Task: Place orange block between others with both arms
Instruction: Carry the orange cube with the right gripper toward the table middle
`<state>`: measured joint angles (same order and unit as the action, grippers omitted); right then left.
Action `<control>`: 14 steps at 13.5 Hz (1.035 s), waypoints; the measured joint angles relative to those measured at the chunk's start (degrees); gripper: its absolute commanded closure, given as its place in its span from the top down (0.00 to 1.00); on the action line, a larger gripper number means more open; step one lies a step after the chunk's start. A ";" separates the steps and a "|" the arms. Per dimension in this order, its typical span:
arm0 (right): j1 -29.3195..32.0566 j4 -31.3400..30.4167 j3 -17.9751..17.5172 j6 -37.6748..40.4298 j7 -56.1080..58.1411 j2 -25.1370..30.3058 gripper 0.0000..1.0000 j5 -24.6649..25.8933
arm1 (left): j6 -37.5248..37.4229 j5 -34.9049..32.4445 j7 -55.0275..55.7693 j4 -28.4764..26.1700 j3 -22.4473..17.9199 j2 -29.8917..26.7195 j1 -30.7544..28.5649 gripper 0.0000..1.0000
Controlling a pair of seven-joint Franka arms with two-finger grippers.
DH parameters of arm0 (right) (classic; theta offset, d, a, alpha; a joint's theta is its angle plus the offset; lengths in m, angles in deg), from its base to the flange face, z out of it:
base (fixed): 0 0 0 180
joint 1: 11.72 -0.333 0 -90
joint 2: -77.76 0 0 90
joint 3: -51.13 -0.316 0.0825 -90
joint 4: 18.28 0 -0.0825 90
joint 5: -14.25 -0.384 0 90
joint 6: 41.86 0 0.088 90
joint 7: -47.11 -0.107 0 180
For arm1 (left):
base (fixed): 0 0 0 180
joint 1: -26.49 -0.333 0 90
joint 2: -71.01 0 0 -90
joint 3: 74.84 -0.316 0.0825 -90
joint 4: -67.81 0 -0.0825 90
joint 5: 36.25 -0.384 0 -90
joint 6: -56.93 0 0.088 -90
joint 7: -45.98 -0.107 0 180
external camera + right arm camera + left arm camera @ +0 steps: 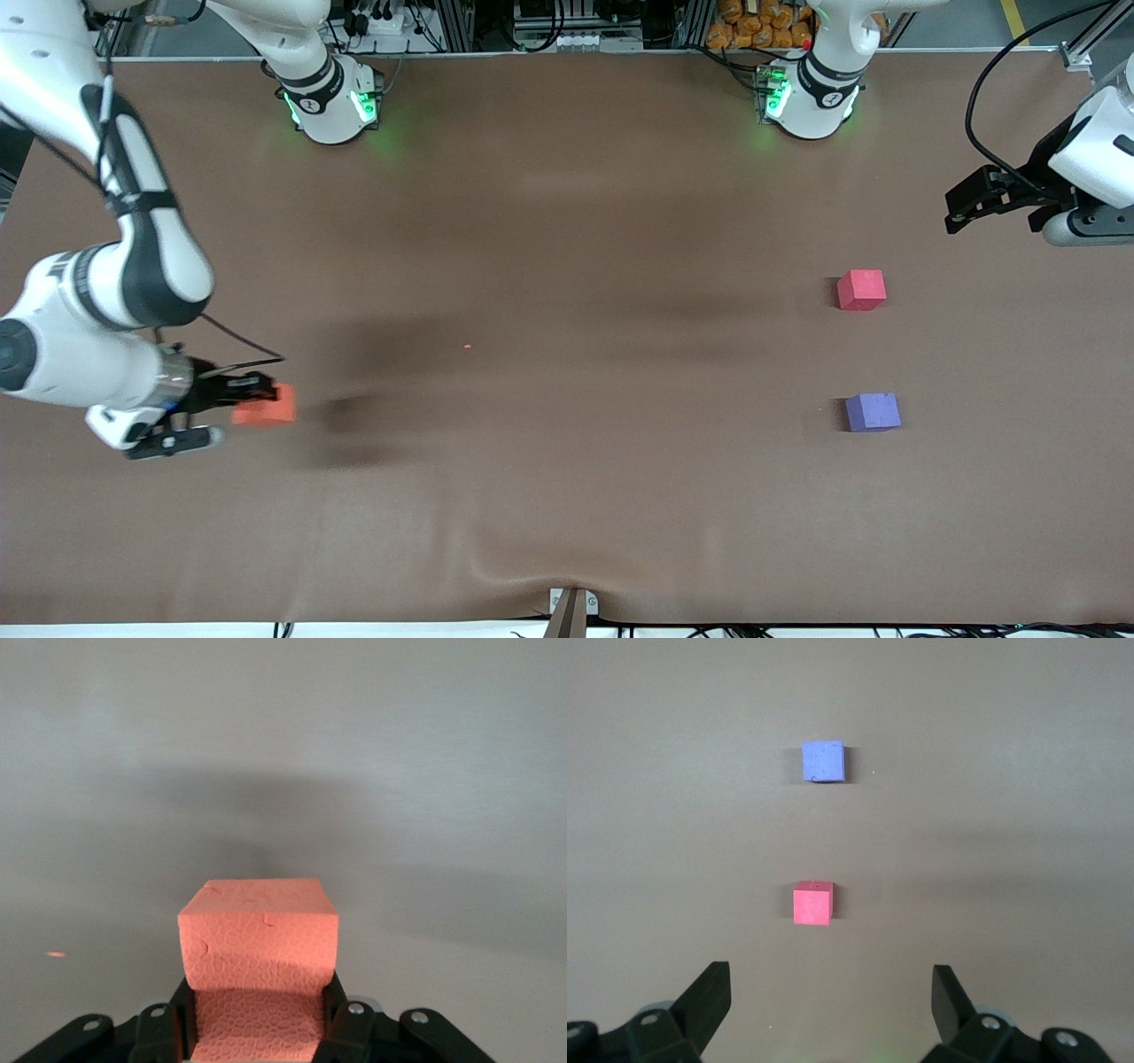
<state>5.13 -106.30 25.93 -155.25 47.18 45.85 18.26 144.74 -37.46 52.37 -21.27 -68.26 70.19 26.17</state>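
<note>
The right arm [106, 292] reaches down from its base along the edge of the brown bench [567, 496] at its own end, elbow bent and claw pointing down well above the bench. The right claw [252, 396] is clamped on the orange block [266, 406], its two fingers [341, 1023] pressing into opposite sides so that the foam bulges a little between them. The block is well off the bench; a soft shadow lies beside it.

Toward the left arm's end, the purple-blue cube [873, 412] sits on the bench, and the pinkish-red cube [861, 290] sits farther from the front camera, in line with it; the two are apart, with bare bench between them.

The left arm [1094, 151] waits at its end of the bench, wrist held high. The left claw [961, 208] hangs spread wide with nothing between its fingers [709, 997], facing the two cubes.
</note>
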 measured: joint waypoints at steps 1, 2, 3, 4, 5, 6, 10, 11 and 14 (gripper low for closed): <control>-2.03 -0.18 -0.90 -0.01 -3.60 0.09 0.13 0.00 | 0.00 0.00 0.00 0.12 -0.01 0.00 0.00 1.00; -4.89 -0.43 -1.16 -0.20 -7.85 0.02 0.14 0.00 | -0.12 0.00 0.00 0.20 -0.01 -0.01 0.00 1.00; -8.09 -0.87 -1.17 -0.83 -13.03 -0.07 0.14 0.04 | -0.59 0.00 0.00 0.22 -0.02 -0.02 0.00 1.00; -11.28 -1.44 -1.16 -1.89 -18.12 -0.17 0.15 0.10 | -1.21 0.00 0.00 0.23 -0.03 -0.02 -0.02 1.00; -14.36 -1.89 -1.14 -2.97 -22.38 -0.32 0.15 0.20 | -1.55 0.00 0.00 0.23 -0.04 -0.02 -0.06 1.00; -17.34 -2.09 -1.10 -3.77 -25.81 -0.52 0.15 0.78 | -1.65 0.00 0.00 0.23 -0.03 -0.02 -0.10 1.00; -28.78 -2.64 -0.95 -8.62 -37.53 -3.84 0.15 9.56 | -1.81 0.00 0.00 0.20 0.19 0.01 -0.08 1.00; -31.42 -2.63 -0.88 -10.28 -40.44 -5.36 0.15 12.08 | -1.81 0.00 0.00 0.20 0.27 0.08 -0.07 1.00; -36.79 -2.48 -0.45 -14.62 -45.75 -8.72 0.15 14.93 | -1.45 0.00 0.00 0.18 0.51 0.56 0.12 1.00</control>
<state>-31.66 -108.79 25.48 -169.86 1.43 37.13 33.20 143.29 -37.46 52.37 -21.10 -67.75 70.75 26.28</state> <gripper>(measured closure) 0.458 0.000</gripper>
